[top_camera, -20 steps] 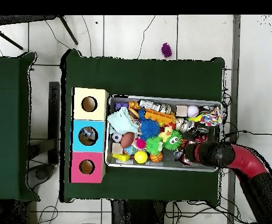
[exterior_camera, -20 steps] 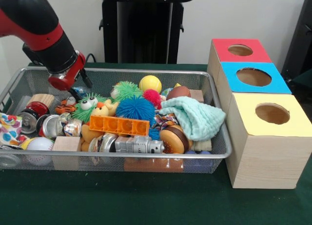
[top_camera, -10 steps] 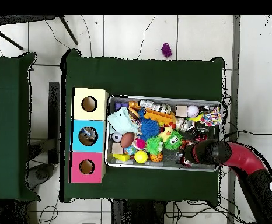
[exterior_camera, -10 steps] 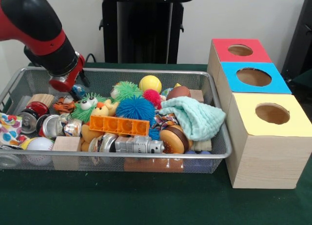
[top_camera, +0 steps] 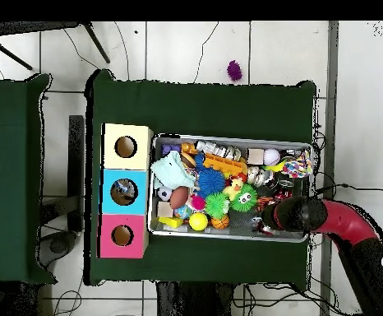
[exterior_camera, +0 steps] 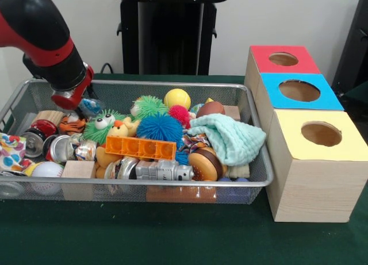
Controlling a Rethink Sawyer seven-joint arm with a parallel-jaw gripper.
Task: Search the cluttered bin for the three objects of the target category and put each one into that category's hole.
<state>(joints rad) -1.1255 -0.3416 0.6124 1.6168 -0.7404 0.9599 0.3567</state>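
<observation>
Wire bin [exterior_camera: 172, 187] of toys, no legible writing, arm [exterior_camera: 43, 32] above

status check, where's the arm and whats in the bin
Gripper low over the bin's far corner, fingers hidden. Bin full of clutter, nothing lifted. Three boxes' holes unobstructed.
</observation>
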